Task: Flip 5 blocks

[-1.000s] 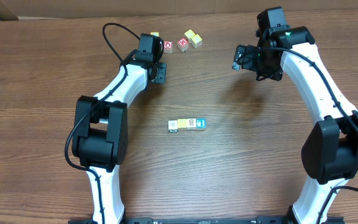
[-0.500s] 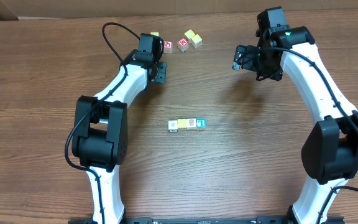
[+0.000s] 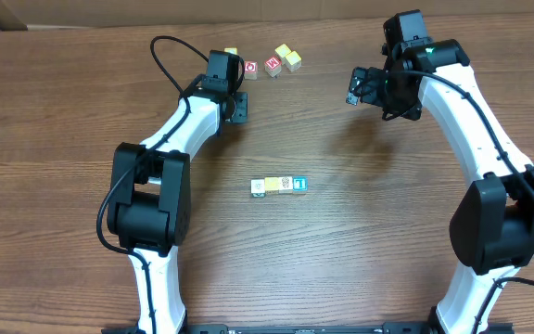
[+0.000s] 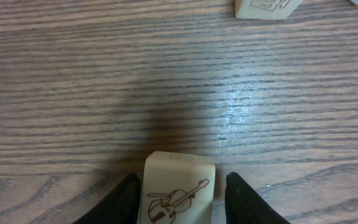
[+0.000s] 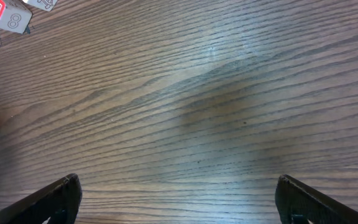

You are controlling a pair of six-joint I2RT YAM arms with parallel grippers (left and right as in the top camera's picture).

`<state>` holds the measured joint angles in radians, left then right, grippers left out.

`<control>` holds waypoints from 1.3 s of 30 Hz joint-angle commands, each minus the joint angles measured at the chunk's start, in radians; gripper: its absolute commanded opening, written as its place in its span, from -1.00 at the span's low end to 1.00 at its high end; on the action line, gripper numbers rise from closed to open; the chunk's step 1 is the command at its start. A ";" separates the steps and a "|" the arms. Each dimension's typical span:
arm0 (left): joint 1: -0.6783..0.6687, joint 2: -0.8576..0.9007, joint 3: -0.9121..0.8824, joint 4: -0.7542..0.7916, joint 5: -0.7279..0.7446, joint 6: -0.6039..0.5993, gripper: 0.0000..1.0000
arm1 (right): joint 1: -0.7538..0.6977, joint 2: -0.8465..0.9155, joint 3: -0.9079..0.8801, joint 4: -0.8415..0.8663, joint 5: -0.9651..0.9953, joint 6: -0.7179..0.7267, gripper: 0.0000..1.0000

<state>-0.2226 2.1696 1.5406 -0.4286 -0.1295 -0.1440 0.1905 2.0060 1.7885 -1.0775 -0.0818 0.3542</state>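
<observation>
As viewed from the left wrist camera, the left gripper [image 4: 182, 182] has its two dark fingers [image 4: 124, 200] pressed to the sides of a cream wooden cube printed with a brown violin [image 4: 178, 198], the printed face turned to the lens. Whether that cube rests on the brown wood-grain table [image 4: 166, 74] or is raised off it cannot be determined. Another pale cube [image 4: 267, 7] is cut off by the top edge of the same view, well apart from the pinched one.

Overhead, this arm reaches to the far side of the table. Close to its right lie a red-faced cube [image 3: 250, 70], a second red-faced cube [image 3: 272, 65] and a pair of pale yellow cubes [image 3: 292, 62].

A short row of cubes with cream, yellow, green and blue faces [image 3: 279, 186] lies side by side, touching, near the table's centre, well apart from both arms.

The right gripper [image 5: 179, 202] has its fingers spread wide over bare wood grain at the far right.
</observation>
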 commanded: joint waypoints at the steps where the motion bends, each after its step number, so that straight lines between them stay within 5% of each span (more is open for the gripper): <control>1: 0.001 0.018 -0.021 0.017 -0.016 -0.014 -0.24 | 0.001 -0.003 0.008 0.002 -0.006 -0.008 1.00; 28: 0.002 -0.072 0.029 -0.042 -0.008 -0.064 -0.46 | 0.001 -0.003 0.008 0.002 -0.006 -0.008 1.00; 32: 0.002 -0.098 0.029 -0.042 -0.008 -0.102 -0.18 | 0.001 -0.003 0.008 0.002 -0.006 -0.008 1.00; 39: 0.002 -0.094 0.029 -0.084 -0.008 -0.119 -0.20 | 0.001 -0.003 0.008 0.002 -0.006 -0.008 1.00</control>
<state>-0.2226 2.0983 1.5513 -0.5053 -0.1322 -0.2348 0.1905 2.0056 1.7885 -1.0782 -0.0818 0.3542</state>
